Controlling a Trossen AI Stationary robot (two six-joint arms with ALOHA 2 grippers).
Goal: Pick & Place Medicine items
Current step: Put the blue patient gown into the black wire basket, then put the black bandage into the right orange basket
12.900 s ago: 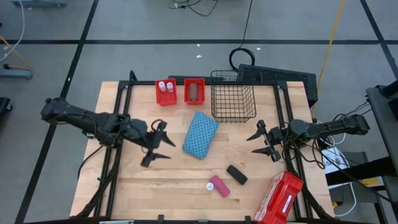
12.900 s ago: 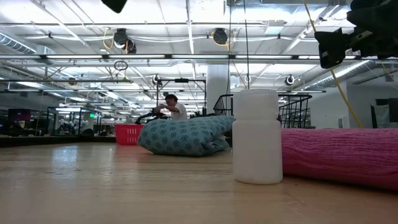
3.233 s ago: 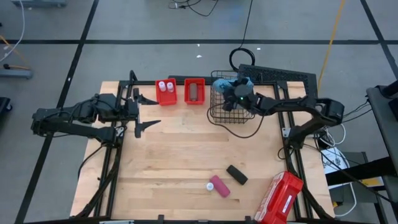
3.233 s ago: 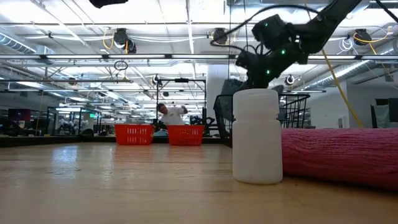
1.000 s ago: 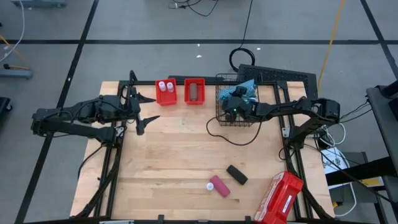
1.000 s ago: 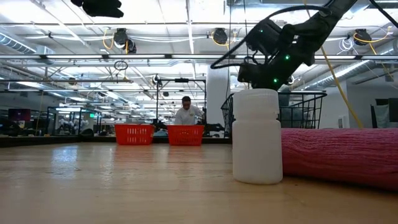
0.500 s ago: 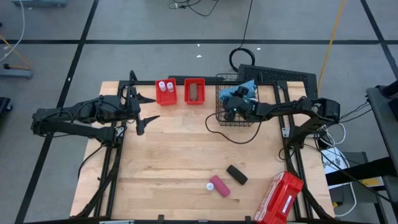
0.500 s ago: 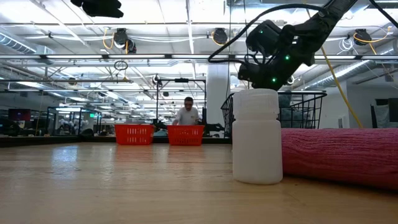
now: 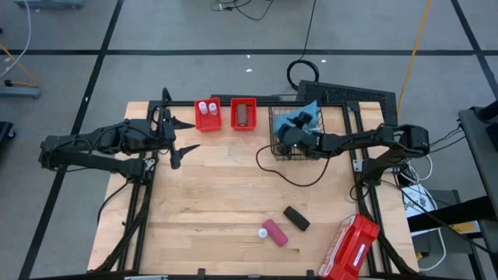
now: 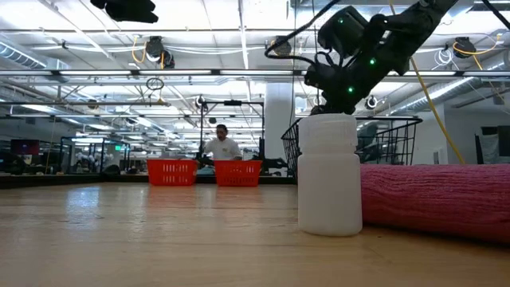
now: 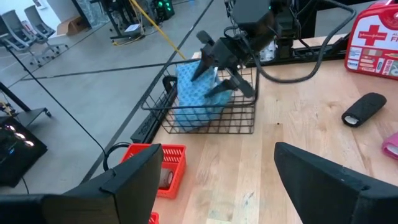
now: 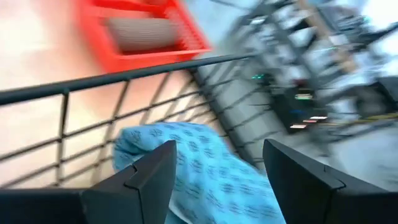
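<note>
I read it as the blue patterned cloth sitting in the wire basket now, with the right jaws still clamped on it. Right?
Not quite. The blue patterned cloth does lie in the wire basket, but the right gripper is not clamped on it: its jaws stand open just above the cloth. The left wrist view shows this.

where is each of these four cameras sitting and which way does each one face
High view: overhead, facing straight down on the table; both arms show.
Low view: at tabletop height, facing level across the wood past the pink tube; the right arm hangs in from above.
Left wrist view: on the left arm, facing the wire basket; its own dark fingers show.
Right wrist view: on the right arm, over the basket.
Shared: both wrist views show the blue cloth.
</note>
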